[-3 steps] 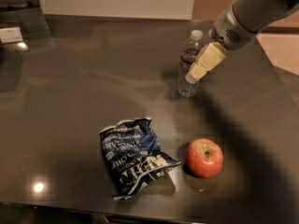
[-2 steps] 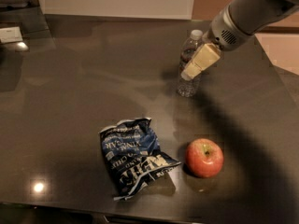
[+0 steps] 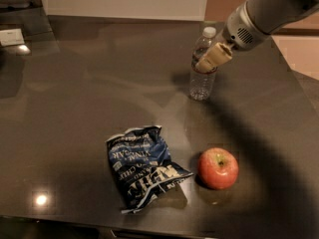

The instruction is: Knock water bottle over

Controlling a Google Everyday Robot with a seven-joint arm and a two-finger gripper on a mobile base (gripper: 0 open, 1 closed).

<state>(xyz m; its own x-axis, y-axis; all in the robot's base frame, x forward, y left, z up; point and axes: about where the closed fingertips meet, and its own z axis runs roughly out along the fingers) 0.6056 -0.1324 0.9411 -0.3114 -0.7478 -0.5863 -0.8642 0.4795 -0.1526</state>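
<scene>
The water bottle [image 3: 201, 83] stands upright on the tabletop [image 3: 89, 93], cap on, so the knock is not yet done. The gripper [image 3: 205, 63] sits against the bottle's label band, reaching in from the bottle's right at a downward slant. Its jaws are partly open, closing around the bottle. This looks like the grasping step: what remains is to finish closing on the bottle, then knock it over. An apple [image 3: 218, 168] and a chip bag [image 3: 142, 167] lie well in front of the bottle.
</scene>
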